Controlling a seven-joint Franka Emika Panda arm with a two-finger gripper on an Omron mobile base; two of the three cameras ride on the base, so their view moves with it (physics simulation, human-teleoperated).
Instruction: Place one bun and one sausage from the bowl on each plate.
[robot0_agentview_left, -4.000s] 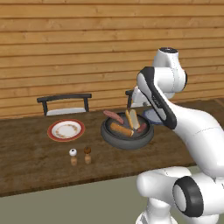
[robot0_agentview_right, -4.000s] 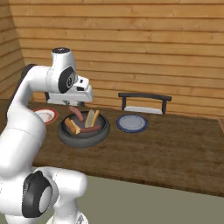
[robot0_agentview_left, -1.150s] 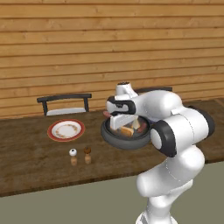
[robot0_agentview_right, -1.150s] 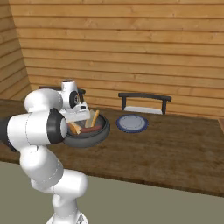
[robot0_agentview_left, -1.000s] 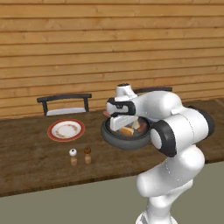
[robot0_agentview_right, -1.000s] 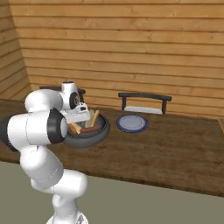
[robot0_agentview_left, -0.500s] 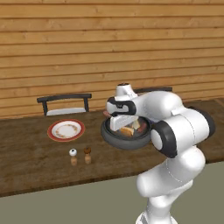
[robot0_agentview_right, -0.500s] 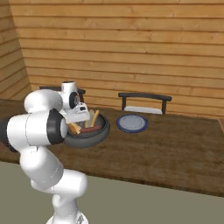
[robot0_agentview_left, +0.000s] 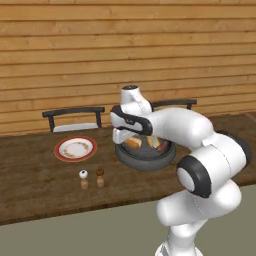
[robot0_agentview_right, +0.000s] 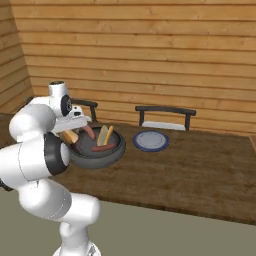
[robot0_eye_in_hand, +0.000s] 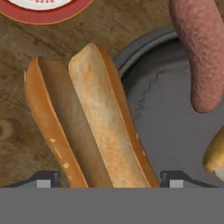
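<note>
The gripper has lifted a split bun and moved it left over the last second: the arm is now bent over the left side of the bowl, and the bowl, plates and shakers lie where they were; four seconds back the arm was raised upright behind the bowl.

A long wooden table (robot0_agentview_left: 30, 175) is seen before a plank wall, with two dark chairs (robot0_agentview_left: 74, 113) pushed in behind it. The dark grey bowl (robot0_agentview_left: 145, 159) stands at the table's middle. To its left, well apart, the red-rimmed plate (robot0_agentview_left: 75, 149) lies bare of food; to its right, in the right base view, the pale blue-grey plate (robot0_agentview_right: 150, 141) is also bare.

Inside the bowl a reddish sausage (robot0_agentview_right: 103, 147) and a second sausage (robot0_eye_in_hand: 196, 52) are seen, along with a further bun (robot0_agentview_right: 105, 135). One split bun (robot0_eye_in_hand: 87, 127) is held in the air over the bowl's left rim, partly above the table.

The gripper (robot0_eye_in_hand: 107, 177) is raised, carrying this split bun, its fingertips (robot0_eye_in_hand: 175, 177) standing on either side of the bun's near end with the jaws spread wide.

Two small shakers (robot0_agentview_left: 92, 178) stand on the table in front of the red-rimmed plate.
</note>
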